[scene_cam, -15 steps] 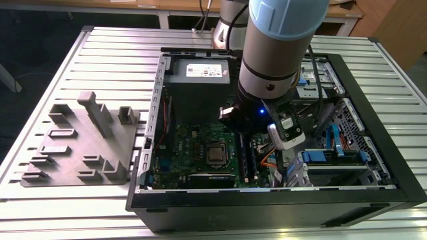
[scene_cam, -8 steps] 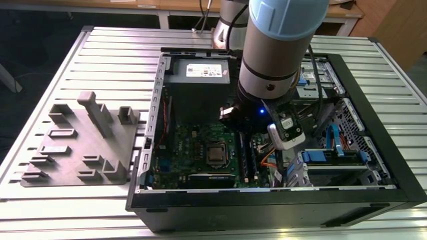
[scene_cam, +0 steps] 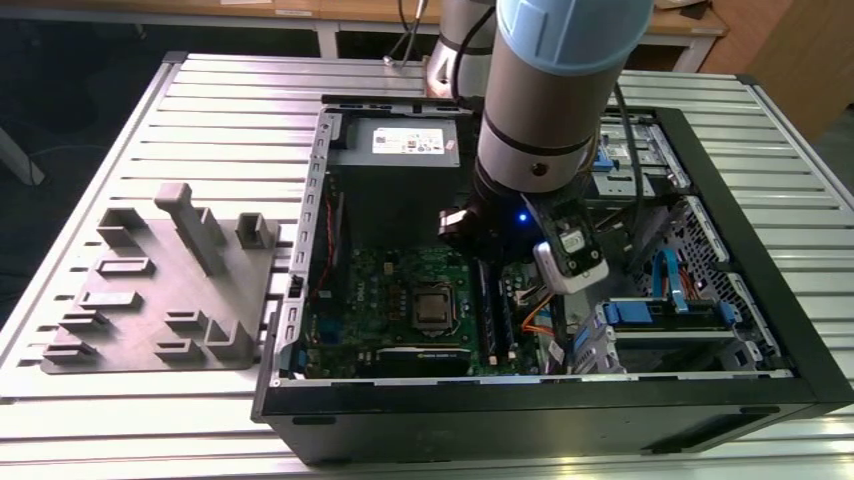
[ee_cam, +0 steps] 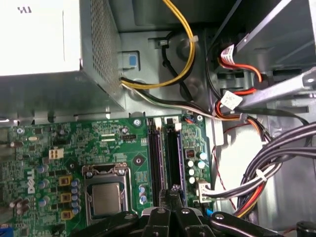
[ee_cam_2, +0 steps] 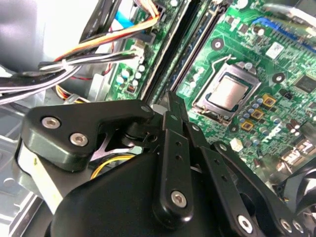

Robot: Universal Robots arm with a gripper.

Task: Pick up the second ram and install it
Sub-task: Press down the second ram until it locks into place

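Inspection of an open computer case (scene_cam: 747,250) lying on a slatted bench (scene_cam: 200,100), with the arm (scene_cam: 534,130) reaching down into it. In both wrist views the gripper (ee_cam: 170,190) hangs low over the green motherboard (ee_cam: 64,143), with its tips at the near end of the pair of long memory slots beside the processor socket (ee_cam: 106,195). The fingers (ee_cam_2: 173,148) are drawn together with no gap showing at the tips, and nothing can be seen nipped between them. I judge that they are closed without a load, though a thin part held edge-on there would be hard to make out. The second ram (ee_cam: 173,158) I take to be the thin dark strip standing edge-on in the slot directly ahead of the tips. It appears to be in its slot already, but whether it is fully latched cannot be told. A similar dark strip fills the neighbouring slot (ee_cam: 156,158), and which of the two was placed first cannot be settled from these views. The strip's long axis runs straight away from the tips, along the slot and toward the metal power supply box (ee_cam: 54,54), so the fingers stand over one end of it, not over its middle. Bundled cables (ee_cam: 276,163) lie just beside the slots on the side away from the socket, apart from the tips. The grey holder block (scene_cam: 167,285) sits on the bench outside the case, at the exterior view's left.
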